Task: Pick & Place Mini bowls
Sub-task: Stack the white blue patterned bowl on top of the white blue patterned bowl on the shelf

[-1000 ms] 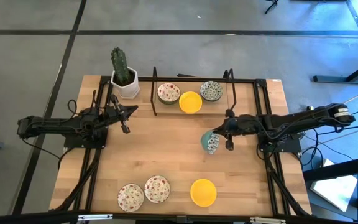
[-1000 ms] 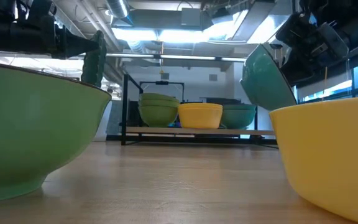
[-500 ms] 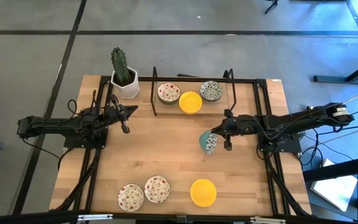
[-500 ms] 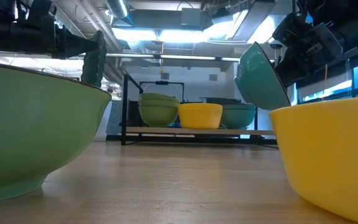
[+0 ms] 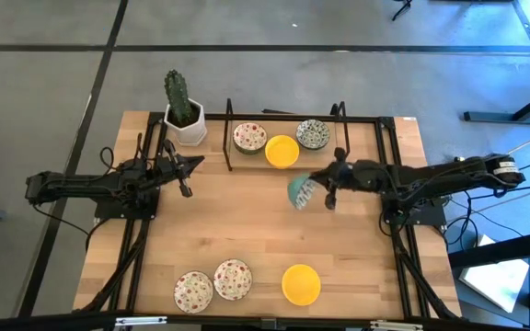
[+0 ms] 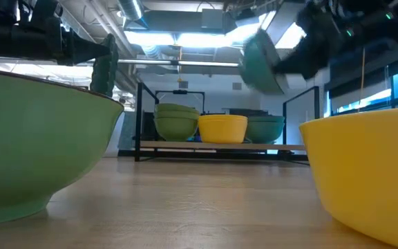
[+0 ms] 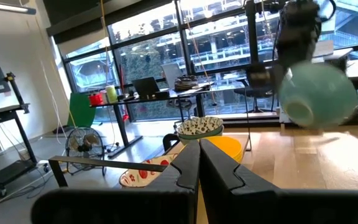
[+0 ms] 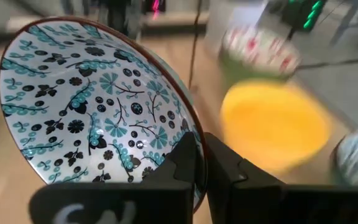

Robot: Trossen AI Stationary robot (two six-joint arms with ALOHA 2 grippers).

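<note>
My right gripper (image 5: 316,187) is shut on a mini bowl (image 5: 299,191), teal outside and white with a dark blue-green pattern inside (image 8: 86,106). It holds the bowl in the air just in front of the black rack (image 5: 229,119). On the rack's shelf stand a red-speckled bowl (image 5: 249,137), a yellow bowl (image 5: 282,152) and a blue-green bowl (image 5: 313,134). Two red-speckled bowls (image 5: 213,285) and a yellow one (image 5: 301,284) rest on the table by its near edge. My left gripper (image 5: 194,164) waits shut at the table's left, touching nothing. My right gripper pinches the bowl's rim (image 8: 194,144) between its two fingers, one finger (image 8: 184,158) inside the bowl and the other (image 8: 222,165) outside. The fingers come from the table's right side, nearly level. The bowl is lifted clear and tipped on edge, its opening turned toward the gripper.
A white pot with a green cactus (image 5: 184,115) stands at the far left corner, beside the rack. The rack's upright posts (image 5: 341,115) rise near the held bowl. Bare wooden tabletop (image 5: 247,221) lies between the rack and the near row of bowls.
My right gripper has risen and gone toward the table's far edge and a little to the left, toward the rack, tipping up nearer to level. The blue-green bowl has gone with it, still tipped on edge and higher above the table.
</note>
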